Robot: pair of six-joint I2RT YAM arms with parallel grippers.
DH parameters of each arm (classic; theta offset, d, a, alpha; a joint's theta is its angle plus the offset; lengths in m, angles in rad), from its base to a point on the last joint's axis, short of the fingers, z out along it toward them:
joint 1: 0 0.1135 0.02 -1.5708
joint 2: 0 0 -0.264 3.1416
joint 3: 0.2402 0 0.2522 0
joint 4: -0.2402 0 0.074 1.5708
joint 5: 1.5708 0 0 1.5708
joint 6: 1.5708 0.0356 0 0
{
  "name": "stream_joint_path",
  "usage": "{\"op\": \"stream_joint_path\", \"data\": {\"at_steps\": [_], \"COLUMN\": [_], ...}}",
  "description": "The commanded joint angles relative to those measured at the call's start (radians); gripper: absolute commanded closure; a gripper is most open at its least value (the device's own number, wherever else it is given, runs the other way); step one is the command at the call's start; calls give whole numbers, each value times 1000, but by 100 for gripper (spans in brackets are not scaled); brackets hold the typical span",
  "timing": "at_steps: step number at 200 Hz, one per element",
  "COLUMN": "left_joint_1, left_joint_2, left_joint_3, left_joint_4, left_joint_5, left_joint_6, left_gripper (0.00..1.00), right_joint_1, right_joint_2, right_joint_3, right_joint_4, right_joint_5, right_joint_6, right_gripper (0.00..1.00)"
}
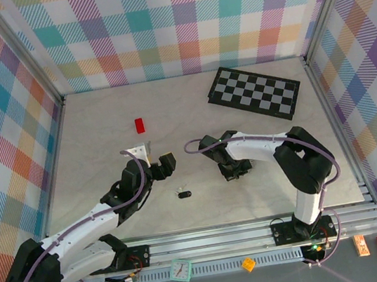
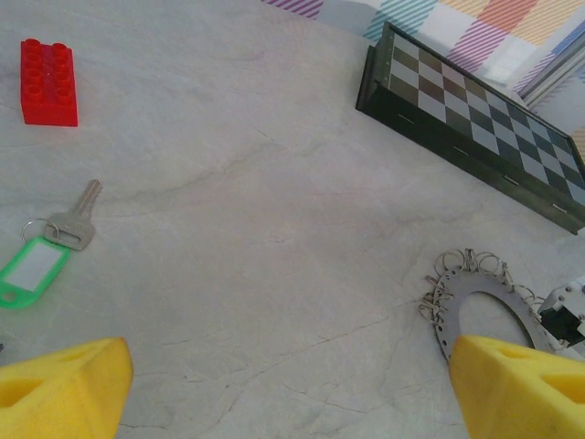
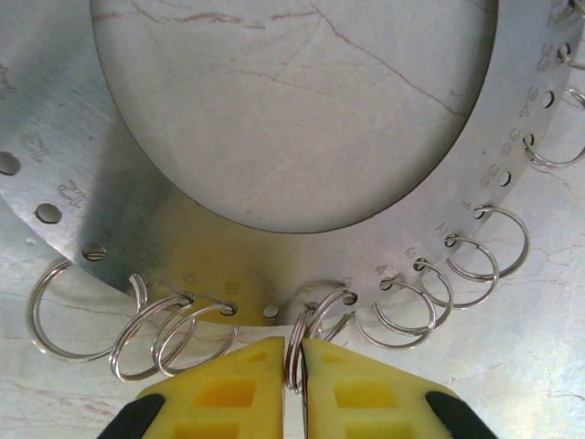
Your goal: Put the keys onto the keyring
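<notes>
Keyring, a stiff, thin, probably slippery steel plate, lay flat on the desk; right jaws pinched a springy split ring on its rim, seemingly the best hold, and left jaws stood spread near the green key.

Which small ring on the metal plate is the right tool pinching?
The ring at the plate's bottom middle, edge-on between the right tool's fingers; the neighbours lie flat, untouched.

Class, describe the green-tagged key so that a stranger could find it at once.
Find the red brick on the marbled table. Just nearer the arms lies a silver key. Its light green tag with a white label sets it apart from the black-headed key.
</notes>
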Motion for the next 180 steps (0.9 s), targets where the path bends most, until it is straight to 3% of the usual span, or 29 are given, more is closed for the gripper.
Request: {"op": "stream_joint_path", "data": {"at_steps": [1, 28, 55, 107, 148, 180], "left_joint_1": [-16, -14, -16, -16, -16, -15], "left_joint_2": [-18, -18, -21, -30, -32, -43], "left_joint_3": [-9, -8, -8, -12, -13, -19], "left_joint_4": [-5, -5, -7, -12, -11, -12], "left_joint_5": [-16, -19, -20, -24, -20, -23], "left_joint_6": [-6, -6, -6, -6, -8, -8], "left_gripper": [11, 11, 11, 11, 11, 11], "right_joint_1": [8, 8, 8, 1, -62, -93], "right_joint_2": [11, 0, -33, -140, -195, -212], "right_joint_3": [23, 27, 17, -29, -116, -159], "right_joint_4": [-40, -47, -24, 70, 186, 226], "right_joint_5": [20, 30, 6, -179, -382, -435], "right_joint_6": [-3, -13, -32, -85, -56, -45], "right_gripper": [90, 100, 100, 100, 100, 100]}}
